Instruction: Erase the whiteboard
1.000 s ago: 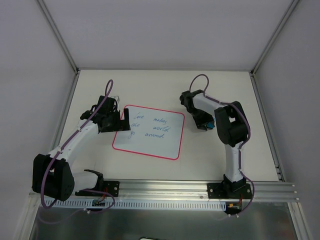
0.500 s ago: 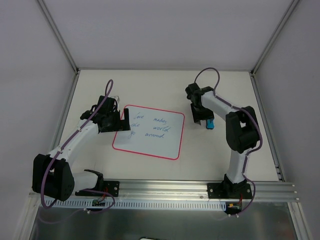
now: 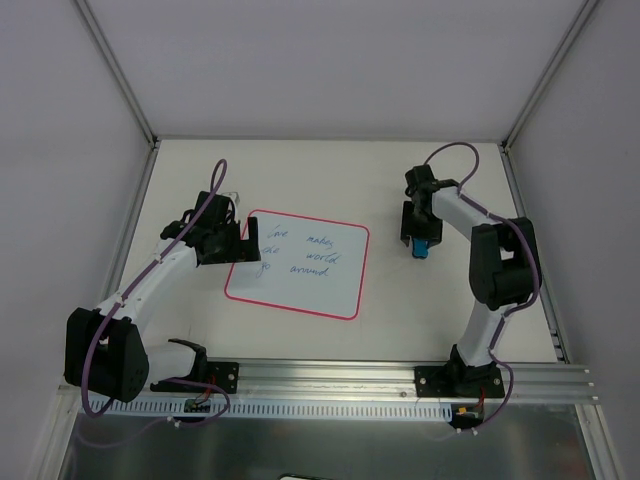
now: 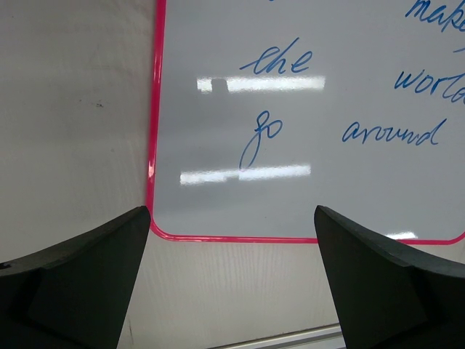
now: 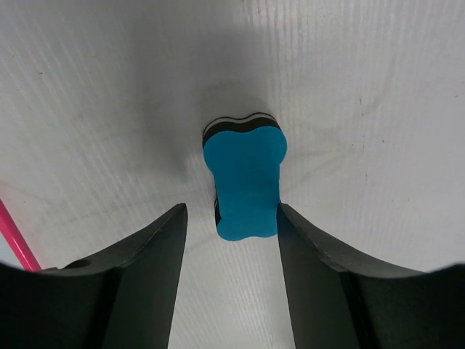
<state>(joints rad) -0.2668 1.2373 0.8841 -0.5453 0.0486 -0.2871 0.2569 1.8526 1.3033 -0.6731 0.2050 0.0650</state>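
Observation:
The whiteboard lies flat mid-table, white with a pink rim and blue handwriting. In the left wrist view the whiteboard shows the words "the", "go" and "around". My left gripper is open at the board's left edge; in its own view the fingers straddle the board's near corner. A small blue eraser block lies on the table right of the board. My right gripper is open just above the eraser; its fingers flank the block's near end without closing on it.
A metal rail runs along the near table edge by the arm bases. Grey walls with metal posts enclose the table at the back and sides. Bare table lies behind the board.
My right arm has shifted slightly and turned its wrist over the blue eraser, which was beside the gripper before. The left arm and the whiteboard have not moved.

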